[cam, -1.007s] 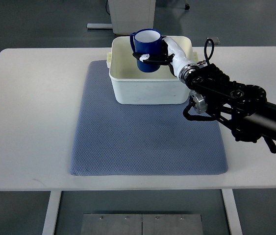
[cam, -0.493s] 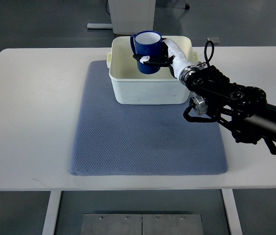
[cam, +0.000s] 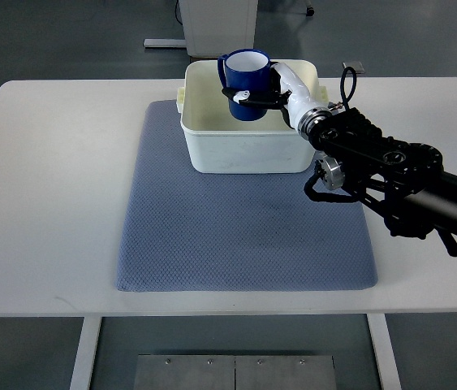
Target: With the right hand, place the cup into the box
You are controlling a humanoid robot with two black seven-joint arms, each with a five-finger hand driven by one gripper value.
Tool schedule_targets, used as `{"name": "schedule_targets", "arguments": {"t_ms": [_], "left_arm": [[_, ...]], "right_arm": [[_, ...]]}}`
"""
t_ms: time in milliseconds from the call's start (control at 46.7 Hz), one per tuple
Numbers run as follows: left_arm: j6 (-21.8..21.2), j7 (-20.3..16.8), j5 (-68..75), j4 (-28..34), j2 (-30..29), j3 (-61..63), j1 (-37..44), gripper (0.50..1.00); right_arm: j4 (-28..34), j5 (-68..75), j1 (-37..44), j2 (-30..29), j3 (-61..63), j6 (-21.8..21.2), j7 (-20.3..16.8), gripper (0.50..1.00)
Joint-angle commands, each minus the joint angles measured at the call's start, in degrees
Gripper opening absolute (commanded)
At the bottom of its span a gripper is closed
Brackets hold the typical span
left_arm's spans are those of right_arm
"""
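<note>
A dark blue cup (cam: 244,81) with a white inside and a handle on its left is held upright over the white box (cam: 244,150). My right hand (cam: 270,91) is shut on the cup from its right side, with dark fingers (cam: 252,99) wrapped across its front. The black right arm (cam: 390,175) comes in from the right edge. The cup's bottom is below the box's rim; whether it touches the box floor is hidden. The left arm is not in view.
The box stands at the far edge of a blue-grey mat (cam: 244,236) on a white table (cam: 49,187). A white cabinet (cam: 218,24) stands on the floor behind the table.
The cup and right hand have shifted very slightly to the right and back over the box. Otherwise nothing has visibly changed.
</note>
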State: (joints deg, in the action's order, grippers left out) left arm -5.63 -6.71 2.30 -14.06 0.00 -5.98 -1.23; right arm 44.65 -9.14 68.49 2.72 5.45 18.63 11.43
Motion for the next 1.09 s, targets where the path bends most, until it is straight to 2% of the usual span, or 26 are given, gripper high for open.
{"name": "schedule_targets", "arguments": {"t_ms": [0,107,150,171,921,1071], "left_arm": [[0.0,-0.1,0.1,0.0,0.0,0.0,0.0,1.0],[0.0,0.0,0.0,0.0,0.0,0.0,0.0,1.0],[0.0,-0.1,0.0,0.0,0.0,0.0,0.0,1.0],[0.0,0.0,0.0,0.0,0.0,0.0,0.0,1.0],[0.0,0.0,0.0,0.0,0.0,0.0,0.0,1.0],[0.0,-0.1,0.0,0.0,0.0,0.0,0.0,1.0]], "right_arm": [[0.0,0.0,-0.3,0.0,0.4,0.0,0.0,0.859],[0.0,0.0,-0.3,0.0,0.4,0.0,0.0,0.903],[0.0,0.0,-0.3,0.0,0.4,0.0,0.0,0.993],[0.0,0.0,-0.3,0.0,0.4,0.0,0.0,1.0],[1.4,0.1,0.6,0.6,3.3,0.0,-0.4,1.0],[3.1,0.0,0.7,2.6,3.6,0.0,-0.6,1.0]]}}
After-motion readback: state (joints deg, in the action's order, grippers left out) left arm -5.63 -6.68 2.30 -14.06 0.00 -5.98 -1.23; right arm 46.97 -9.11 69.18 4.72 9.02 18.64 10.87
